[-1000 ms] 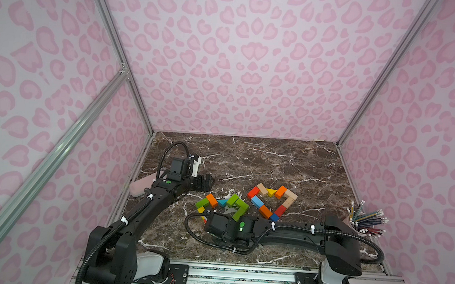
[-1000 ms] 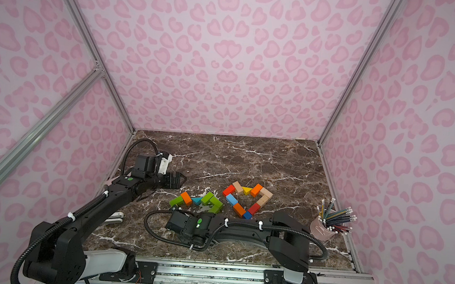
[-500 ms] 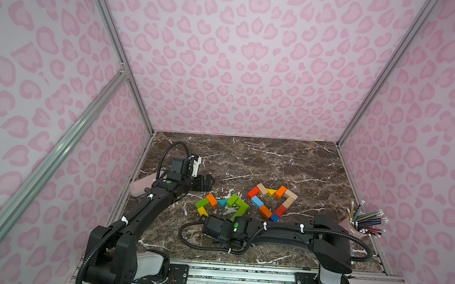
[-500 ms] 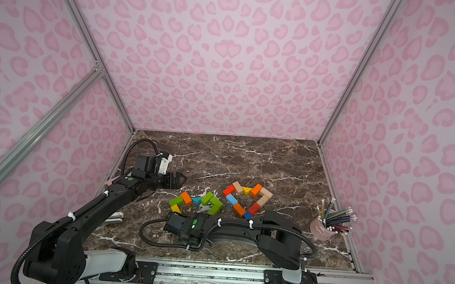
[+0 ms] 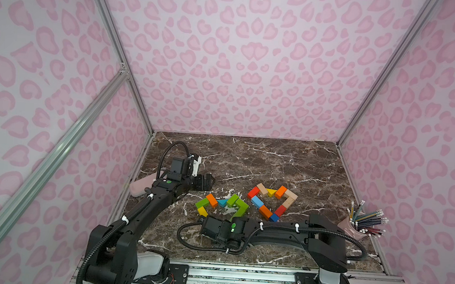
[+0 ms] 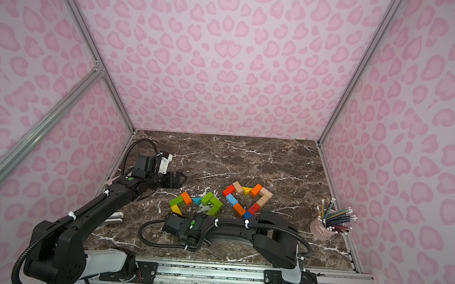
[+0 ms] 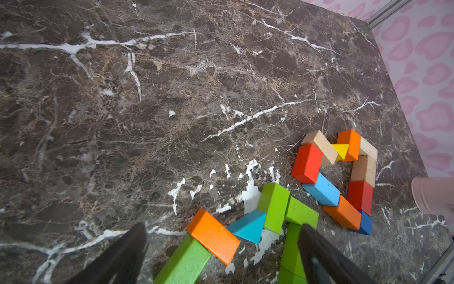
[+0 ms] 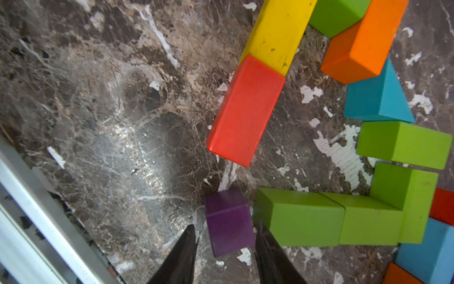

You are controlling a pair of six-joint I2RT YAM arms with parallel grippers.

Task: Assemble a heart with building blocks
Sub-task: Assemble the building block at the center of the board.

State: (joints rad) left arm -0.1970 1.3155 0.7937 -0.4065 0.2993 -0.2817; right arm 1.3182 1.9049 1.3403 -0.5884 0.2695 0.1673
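Right wrist: right hand point(image 8: 226, 234) straddles purple cube point(image 8: 228, 218) (loosely).

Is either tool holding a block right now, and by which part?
Nothing is held. The right tool straddles the purple cube on the table, with a gap showing at one finger. The left tool is open and empty.

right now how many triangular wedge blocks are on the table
2. A yellow wedge fills the notch of the closed heart; a teal wedge lies between an orange block and a green block in the unfinished one. The right arm may hide more.
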